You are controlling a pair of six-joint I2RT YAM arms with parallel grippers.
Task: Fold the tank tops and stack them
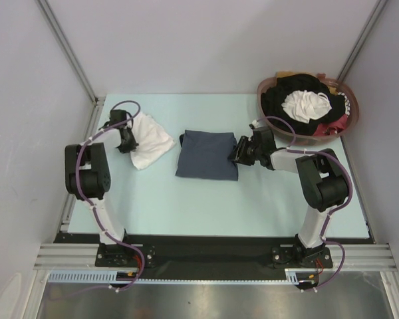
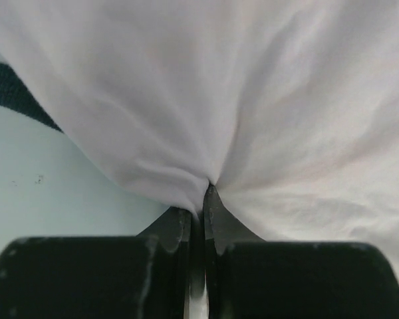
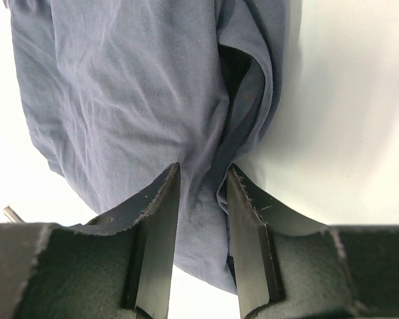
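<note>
The white tank top (image 1: 149,139) lies bunched at the left of the table. My left gripper (image 1: 126,141) is shut on its left edge; in the left wrist view the white cloth (image 2: 253,100) is pinched between the closed fingertips (image 2: 203,189), and a bit of navy trim (image 2: 13,93) shows at the left. The slate grey-blue tank top (image 1: 206,154) lies folded into a rectangle at mid-table. My right gripper (image 1: 238,151) is at its right edge. In the right wrist view its jaws (image 3: 203,173) stand a little apart, with the grey-blue cloth (image 3: 120,86) lying unpinched between them.
A brown basket (image 1: 263,100) at the back right holds a jumble of black, red and white clothes (image 1: 306,104). The pale blue table top (image 1: 186,206) stretches in front of both tops. Grey walls and metal posts enclose the cell.
</note>
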